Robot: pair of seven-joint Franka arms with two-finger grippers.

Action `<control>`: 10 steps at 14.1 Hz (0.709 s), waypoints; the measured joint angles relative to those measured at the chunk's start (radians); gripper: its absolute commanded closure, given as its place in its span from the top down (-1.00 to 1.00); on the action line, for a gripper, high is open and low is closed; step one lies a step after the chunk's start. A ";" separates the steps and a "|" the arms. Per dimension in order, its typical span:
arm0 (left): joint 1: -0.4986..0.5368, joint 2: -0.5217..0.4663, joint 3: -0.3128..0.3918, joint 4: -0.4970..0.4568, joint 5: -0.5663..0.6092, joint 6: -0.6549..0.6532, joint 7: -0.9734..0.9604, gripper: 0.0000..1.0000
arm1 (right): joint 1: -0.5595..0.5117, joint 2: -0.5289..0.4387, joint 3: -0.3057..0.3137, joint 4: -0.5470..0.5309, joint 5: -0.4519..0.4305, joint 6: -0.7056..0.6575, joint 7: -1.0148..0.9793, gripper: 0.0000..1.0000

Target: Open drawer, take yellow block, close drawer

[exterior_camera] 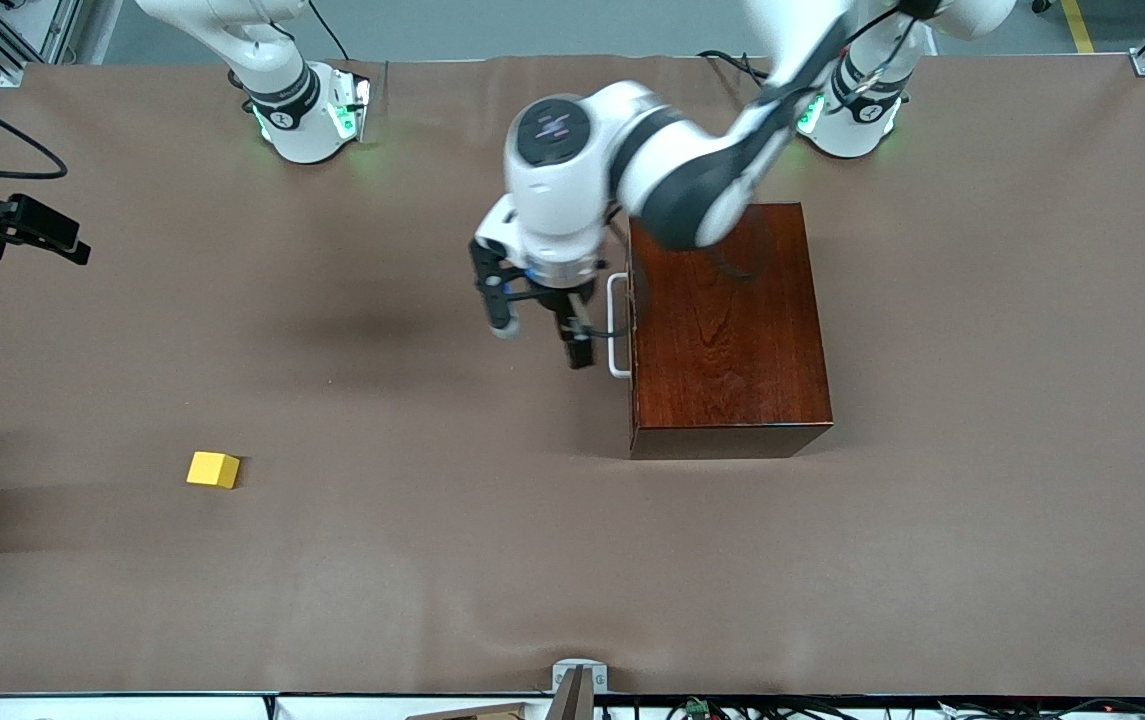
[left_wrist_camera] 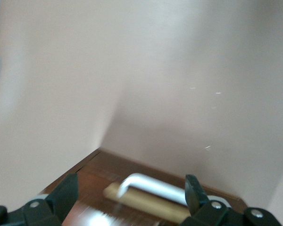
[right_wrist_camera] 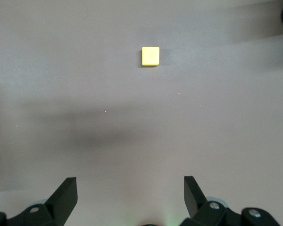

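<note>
Left gripper, fingers apart, sits by the drawer handle; drawer looks shut. Yellow block already out on the counter. Right gripper waits, fingers apart.

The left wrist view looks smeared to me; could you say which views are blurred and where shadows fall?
Left wrist view: motion blur smears the white handle and wooden box. Front view: the left end effector is softly blurred; a diffuse shadow darkens the table beside it. Right wrist view: the yellow block is sharp, with broad soft shadows on the table.
</note>
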 measured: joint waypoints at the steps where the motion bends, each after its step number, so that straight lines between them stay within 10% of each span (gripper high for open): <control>1: 0.056 -0.046 0.000 0.000 -0.007 -0.046 0.002 1.00 | 0.000 0.000 0.000 0.000 0.000 0.004 -0.001 1.00; 10: 0.469 -0.248 0.001 -0.014 -0.021 -0.213 0.011 1.00 | 0.024 0.000 0.007 0.009 -0.008 0.008 -0.016 1.00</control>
